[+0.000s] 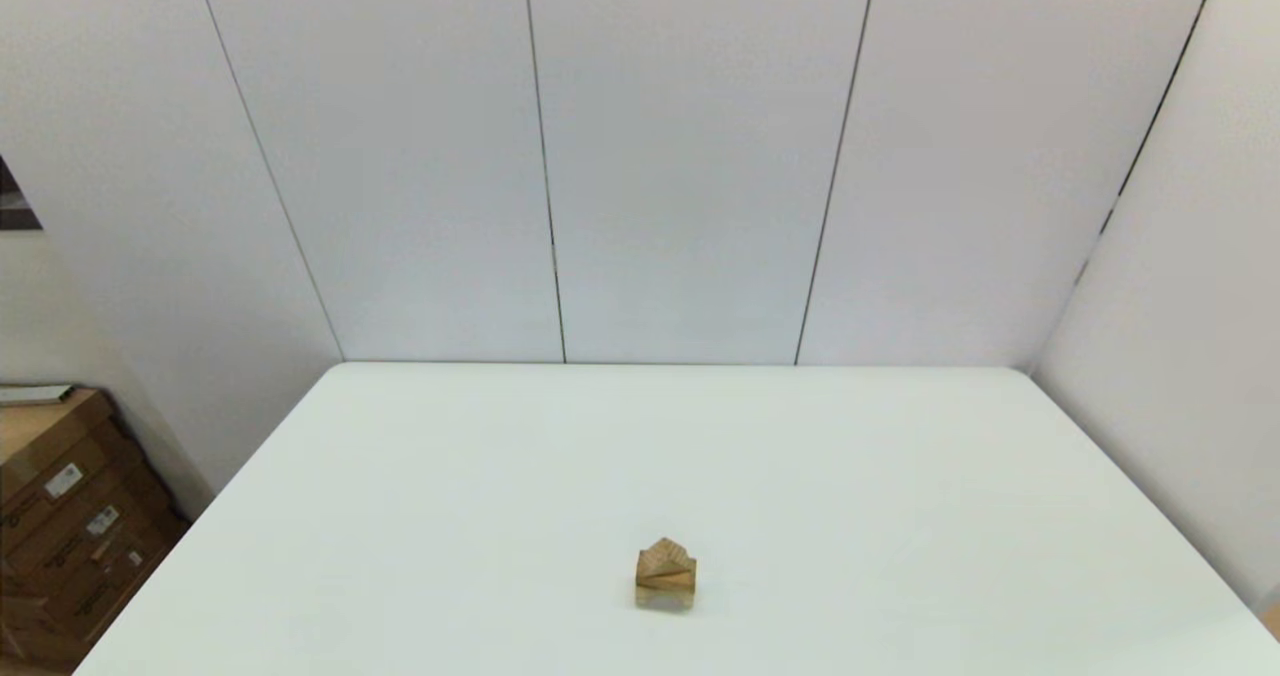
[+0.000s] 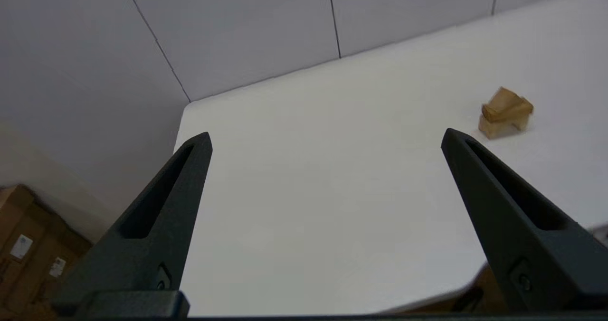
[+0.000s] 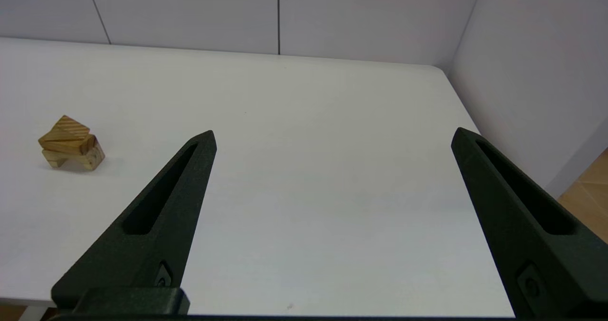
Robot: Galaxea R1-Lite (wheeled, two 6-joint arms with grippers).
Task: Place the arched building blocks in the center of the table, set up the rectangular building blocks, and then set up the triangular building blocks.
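Note:
Three tan wooden blocks stand stacked near the front middle of the white table (image 1: 900, 476). At the bottom is the arched block (image 1: 664, 599), hollow side down. On it lies the rectangular bar (image 1: 667, 580), and the triangular wedge (image 1: 667, 558) sits on top, ridge up. The left wrist view shows the arch (image 2: 498, 126), bar (image 2: 510, 111) and wedge (image 2: 504, 98) far off to one side. So does the right wrist view: arch (image 3: 90, 158), bar (image 3: 66, 144), wedge (image 3: 66, 127). My left gripper (image 2: 326, 136) and right gripper (image 3: 335, 135) both hover open and empty over the table's near edge, outside the head view.
White wall panels (image 1: 700, 156) close off the table's far and right sides. Brown cardboard boxes (image 1: 60, 516) sit on the floor beyond the table's left edge. Wooden floor (image 3: 589, 178) shows past the right edge.

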